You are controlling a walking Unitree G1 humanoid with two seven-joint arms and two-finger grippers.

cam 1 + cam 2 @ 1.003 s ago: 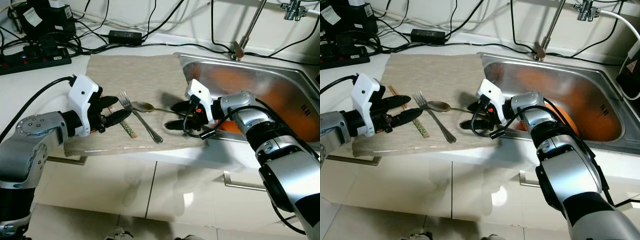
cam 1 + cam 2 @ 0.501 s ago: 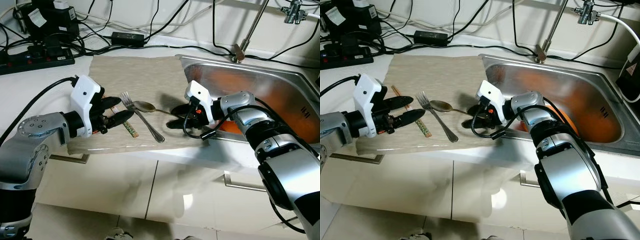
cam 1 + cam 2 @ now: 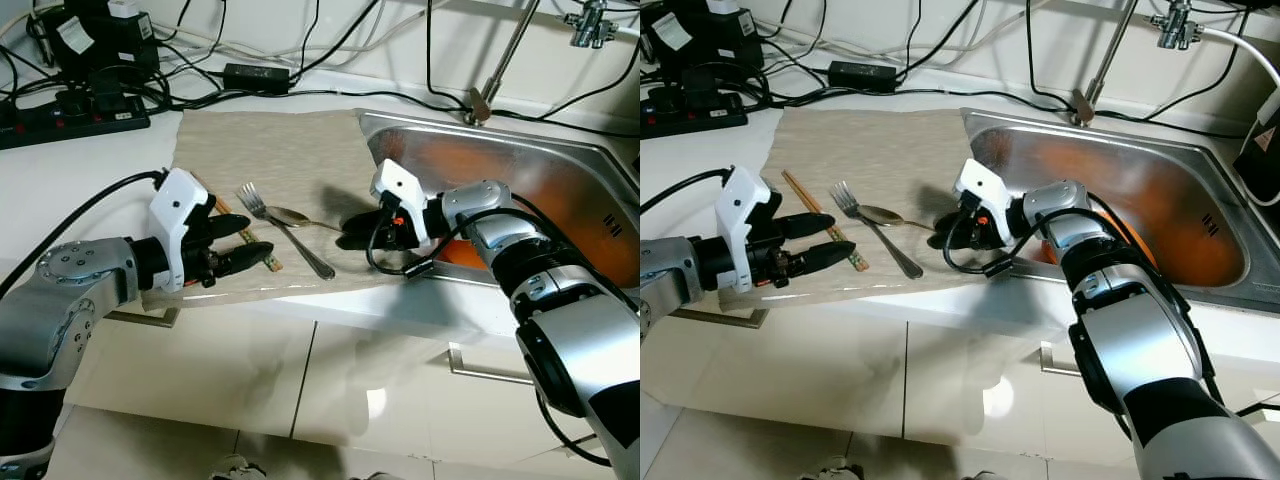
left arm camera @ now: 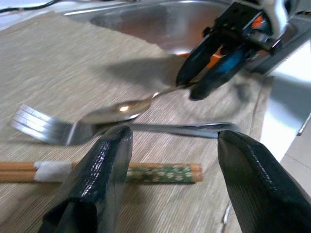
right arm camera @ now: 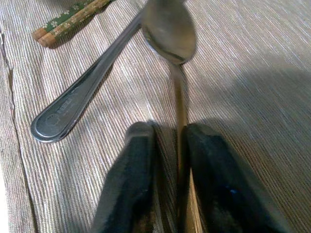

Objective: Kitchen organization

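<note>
1. My left hand (image 3: 238, 245) hovers low over the beige cloth (image 3: 280, 150) on the bench (image 3: 60, 160), its 2 fingers spread apart, holding nothing.
2. The chopsticks (image 3: 825, 231) lie just ahead of that hand, with the fork (image 3: 285, 232) beside them.
3. The spoon (image 3: 295, 215) rests on the cloth, bowl touching the fork.
4. My right hand (image 3: 358, 232), beside the sink (image 3: 520, 160), pinches the spoon's handle between nearly closed fingers.

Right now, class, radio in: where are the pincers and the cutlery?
Right pincer shut on spoon handle, on the mat. Left pincer open beside chopsticks. Fork lies across the spoon bowl.
</note>
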